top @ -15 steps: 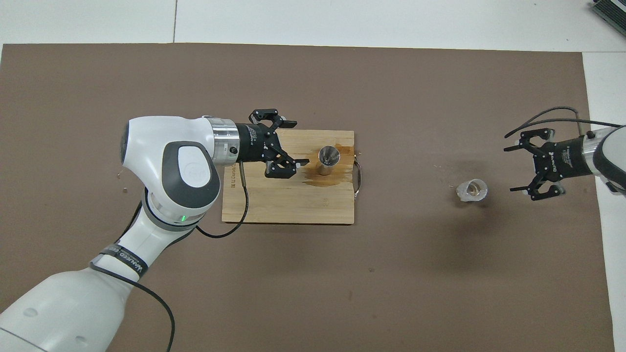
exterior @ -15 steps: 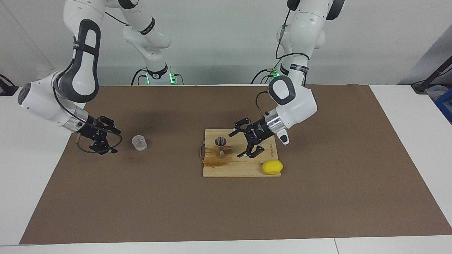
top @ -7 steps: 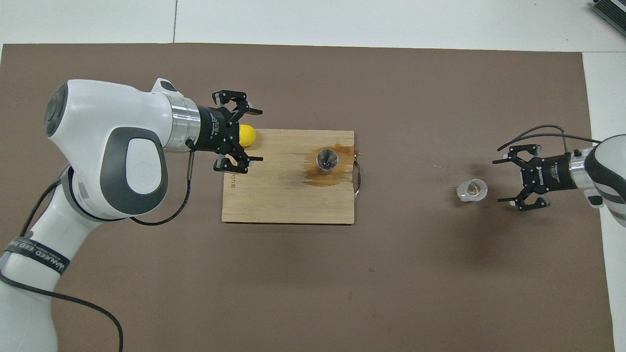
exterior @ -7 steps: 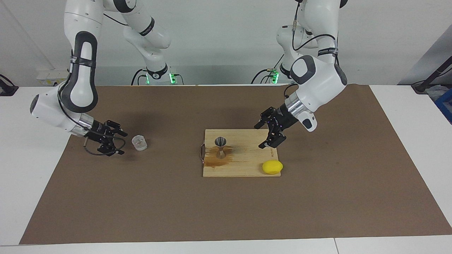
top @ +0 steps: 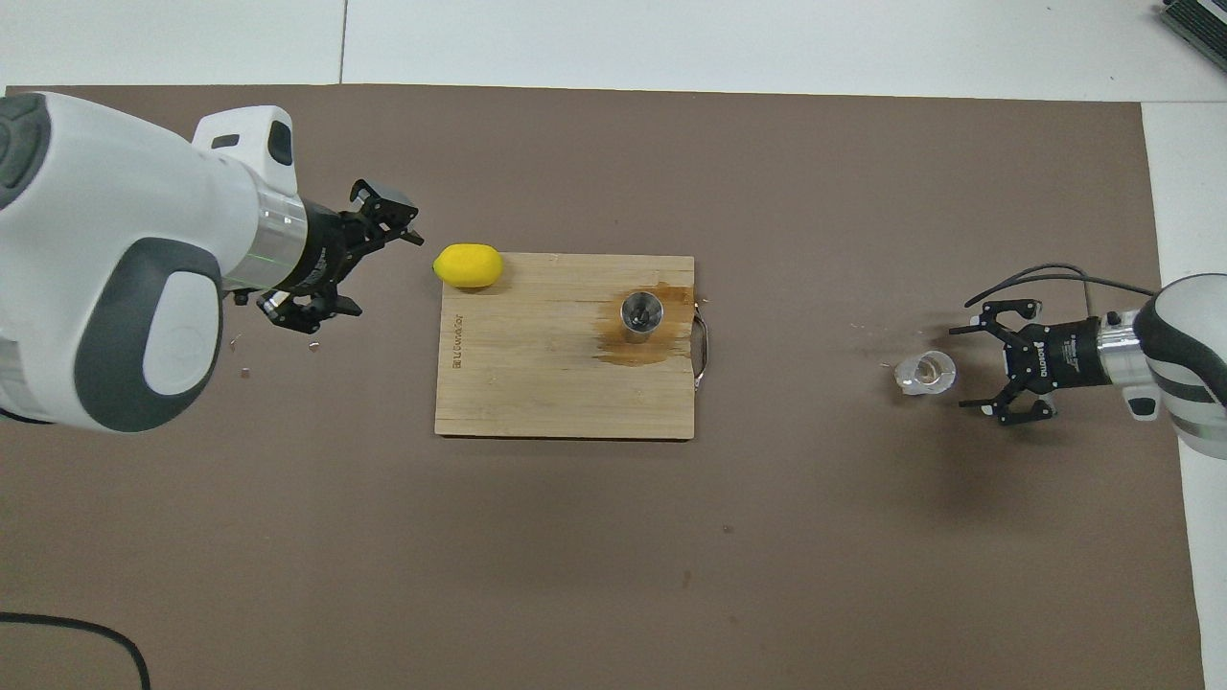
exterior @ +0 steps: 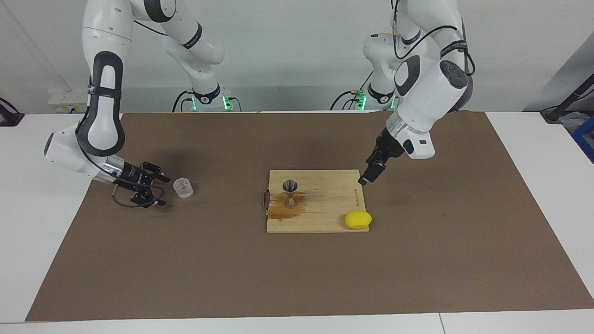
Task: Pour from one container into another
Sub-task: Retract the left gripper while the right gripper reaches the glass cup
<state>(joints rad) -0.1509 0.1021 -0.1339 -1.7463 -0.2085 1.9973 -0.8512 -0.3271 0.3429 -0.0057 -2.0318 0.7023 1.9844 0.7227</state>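
While the small glass tumbler (exterior: 183,188) (top: 926,373) stands upright on the brown mat (exterior: 297,278) (top: 613,556) toward the right arm's end of the table, the right gripper (exterior: 153,188) (top: 973,368) sits low just beside it, with its fingers spread wide and nothing between them. It does not touch the glass. The steel jigger (exterior: 290,191) (top: 642,315) stands upright on the wooden board (exterior: 325,218) (top: 537,383), in a brown wet patch (exterior: 283,211) (top: 628,350) near the board's handle end. A yellow lump (exterior: 358,219) (top: 468,265) lies at the board's corner toward the left arm's end, on the edge farther from the robots. The left gripper (exterior: 370,175) (top: 369,264) is up in the air over the mat, just past the board's corner on the left arm's end. Its fingers are spread apart too, and it holds nothing and touches nothing. The glass and the jigger are well apart from each other.
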